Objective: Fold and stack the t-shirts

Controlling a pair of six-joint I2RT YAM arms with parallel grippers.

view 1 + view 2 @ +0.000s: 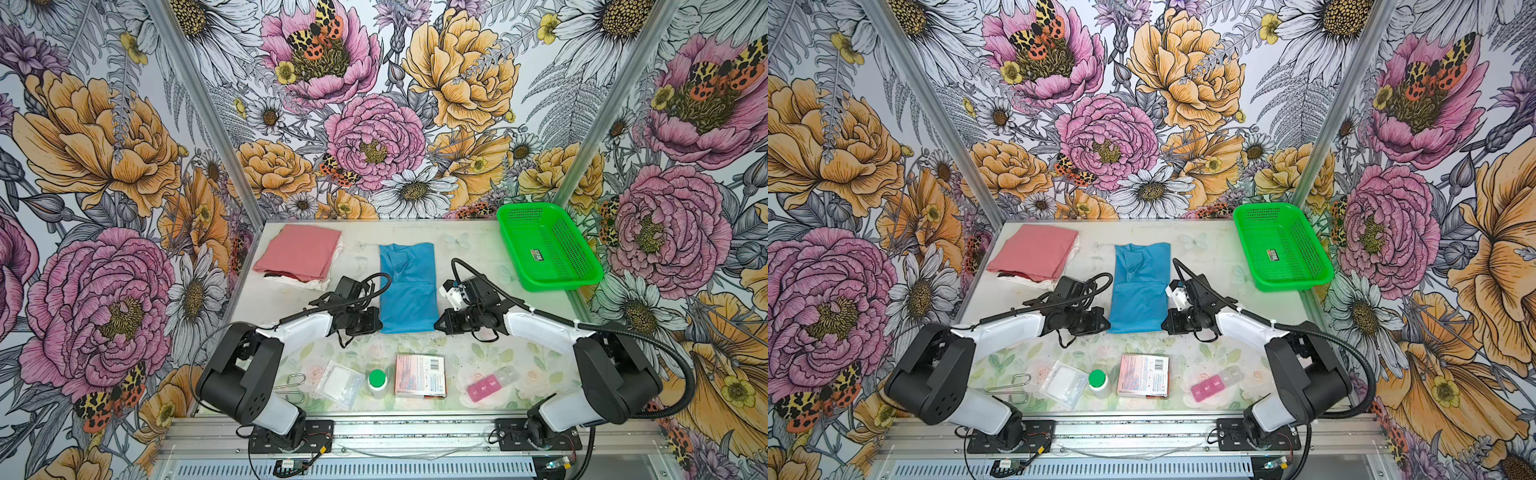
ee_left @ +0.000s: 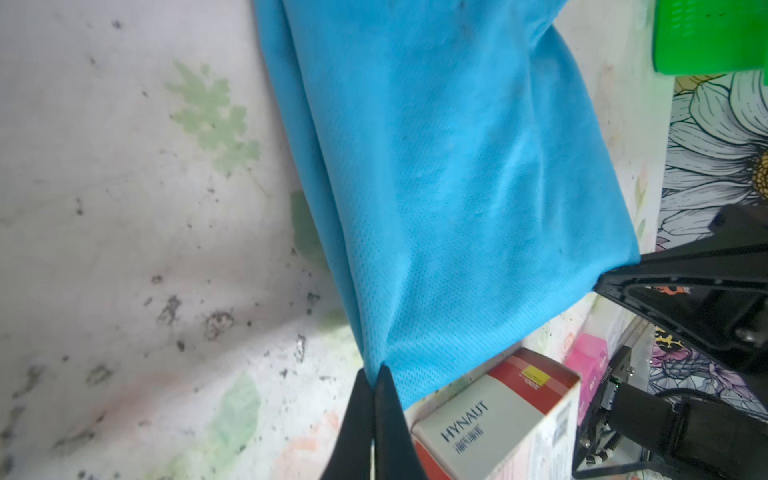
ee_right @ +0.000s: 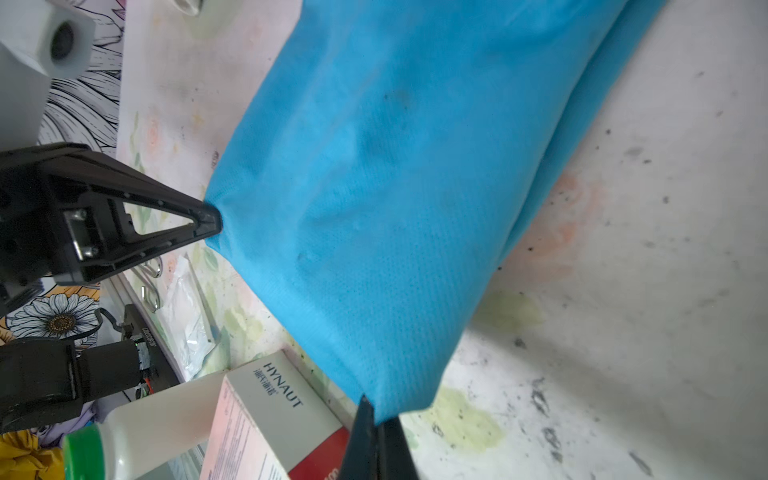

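I work on a pale counter (image 1: 469, 257) with a faded floral print; the wrist views show dark specks and scuffs (image 2: 216, 324) on it. Floral wallpaper (image 1: 374, 137) covers the three enclosure walls, and an aluminium rail (image 1: 415, 434) runs along the lower edge of the frame.

The sky-blue t-shirt (image 1: 407, 286) lies folded into a long strip at the centre of both top views. The left end effector (image 1: 380, 326) is closed on its lower left corner. The right end effector (image 1: 435, 324) is closed on its lower right corner.

The salmon-pink t-shirt (image 1: 299, 251) lies folded at the counter's upper left, on top of white fabric (image 1: 316, 284). A green mesh basket (image 1: 561, 280) sits at the upper right.

Along the lower counter edge, left to right: paper clips (image 1: 291, 379), clear pouch (image 1: 340, 382), green-capped bottle (image 1: 377, 380), HYNAUT box (image 1: 419, 375), pink pill organiser (image 1: 484, 387).
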